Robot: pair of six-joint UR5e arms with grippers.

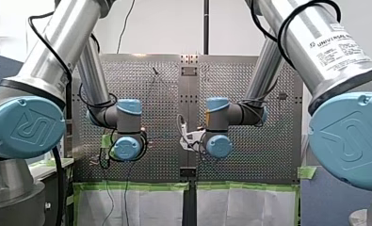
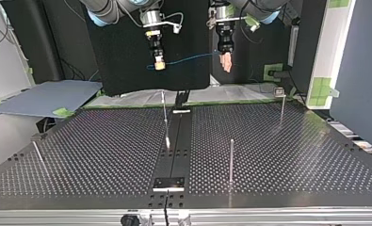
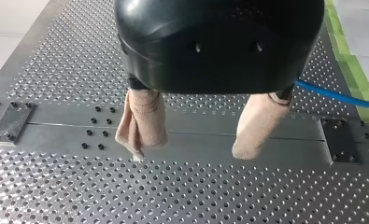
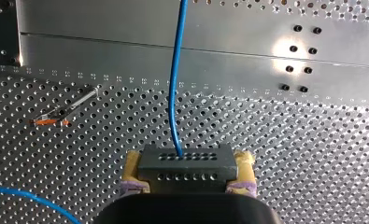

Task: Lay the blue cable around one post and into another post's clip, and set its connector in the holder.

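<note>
Pinching the dark connector (image 4: pixel 186 163) in my right gripper (image 4: pixel 188 176), 2 yellow pads (image 4: pixel 133 164) pressed to its ends, above the perforated table (image 4: pixel 289 154). Trailing the blue cable (image 4: pixel 175 93) across to my left gripper (image 3: pixel 191 149), 2 beige pads (image 3: pixel 142 121) spread apart. Reading "UNIVERSAL ROBOTS" on my right arm (image 1: pixel 336 47).

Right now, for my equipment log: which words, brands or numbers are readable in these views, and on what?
"UNIVERSAL": on my right arm's silver tube, front view; the word after it is unclear.
Fine print beneath it: too small to read.
"UR" monogram: embossed on each blue joint cap.
</note>
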